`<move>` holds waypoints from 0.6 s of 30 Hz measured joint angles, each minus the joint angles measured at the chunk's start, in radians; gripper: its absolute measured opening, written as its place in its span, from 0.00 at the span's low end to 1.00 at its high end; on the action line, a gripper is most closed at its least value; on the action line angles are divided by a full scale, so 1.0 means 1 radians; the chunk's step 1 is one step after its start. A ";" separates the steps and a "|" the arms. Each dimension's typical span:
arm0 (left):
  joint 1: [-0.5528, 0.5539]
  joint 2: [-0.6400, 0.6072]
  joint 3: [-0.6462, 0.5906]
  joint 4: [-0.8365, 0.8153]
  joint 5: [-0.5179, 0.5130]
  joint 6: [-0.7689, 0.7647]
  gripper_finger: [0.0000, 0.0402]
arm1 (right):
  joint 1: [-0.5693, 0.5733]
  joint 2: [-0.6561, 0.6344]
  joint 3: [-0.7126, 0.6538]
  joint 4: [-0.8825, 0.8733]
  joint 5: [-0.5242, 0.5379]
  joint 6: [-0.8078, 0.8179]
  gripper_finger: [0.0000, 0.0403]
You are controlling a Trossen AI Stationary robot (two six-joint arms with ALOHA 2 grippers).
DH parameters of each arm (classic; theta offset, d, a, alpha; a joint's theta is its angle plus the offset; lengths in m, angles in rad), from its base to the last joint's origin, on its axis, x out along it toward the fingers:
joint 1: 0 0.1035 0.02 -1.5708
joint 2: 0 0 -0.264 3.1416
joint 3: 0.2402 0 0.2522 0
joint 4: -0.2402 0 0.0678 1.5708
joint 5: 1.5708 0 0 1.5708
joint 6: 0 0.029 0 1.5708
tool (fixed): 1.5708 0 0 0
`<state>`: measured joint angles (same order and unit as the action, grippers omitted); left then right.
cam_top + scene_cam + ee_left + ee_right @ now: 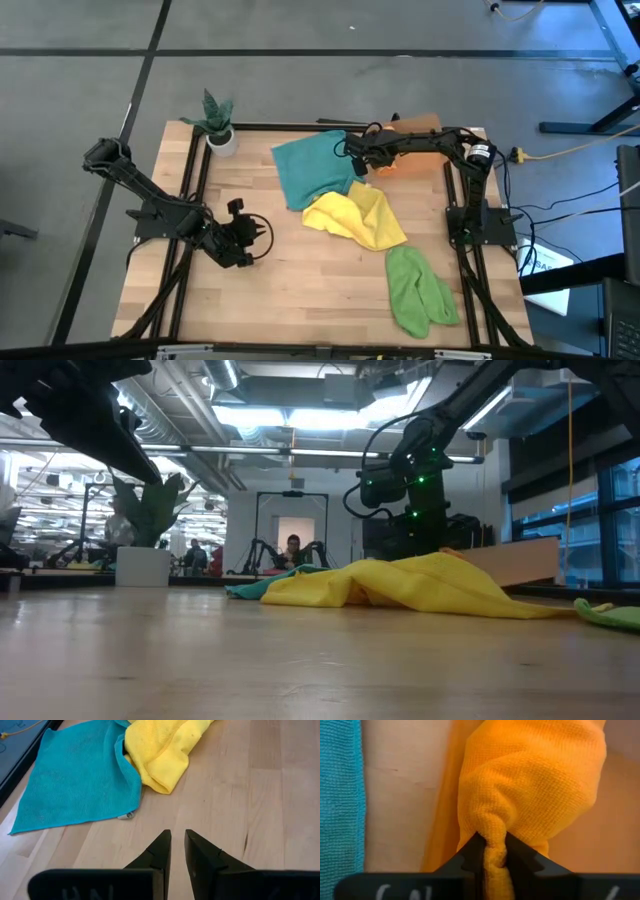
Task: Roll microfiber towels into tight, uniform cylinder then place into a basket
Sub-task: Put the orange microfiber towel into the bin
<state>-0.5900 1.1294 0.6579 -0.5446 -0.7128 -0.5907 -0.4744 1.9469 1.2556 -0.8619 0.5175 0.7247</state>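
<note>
We saw our left gripper (177,839) above bare wooden table (260,795), its two dark fingers (159,851) nearly together with a narrow gap, holding nothing. Ahead lay the teal towel (75,780) spread flat, the crumpled yellow towel (160,750) overlapping its edge.

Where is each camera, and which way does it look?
High: above, straight down; both arms show, plus teal towel and basket.
Low: table height, level across; yellow towel, arms above.
Left wrist: over bare wood; left end effector nearly closed.
Right wrist: right end effector pinching orange towel.
Shared: high, low and left wrist views all show the yellow towel.
</note>
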 joint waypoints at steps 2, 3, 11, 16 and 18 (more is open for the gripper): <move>0.000 0.000 0.000 0.000 0.000 0.000 0.12 | 0.000 0.001 0.000 0.000 0.000 0.002 0.18; 0.000 0.000 0.000 0.000 0.000 0.000 0.12 | 0.000 0.001 0.000 -0.001 0.000 0.002 0.19; 0.000 0.000 0.000 0.000 0.000 0.000 0.12 | 0.000 0.003 -0.002 -0.005 -0.001 0.000 0.28; 0.000 0.000 0.000 0.000 0.000 0.000 0.12 | -0.001 0.005 0.019 -0.028 -0.033 -0.001 0.31; 0.000 0.000 0.000 0.000 0.000 0.000 0.12 | -0.001 0.005 0.032 -0.034 -0.042 -0.001 0.31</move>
<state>-0.5900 1.1294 0.6579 -0.5446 -0.7128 -0.5907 -0.4751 1.9514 1.2875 -0.8959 0.4757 0.7238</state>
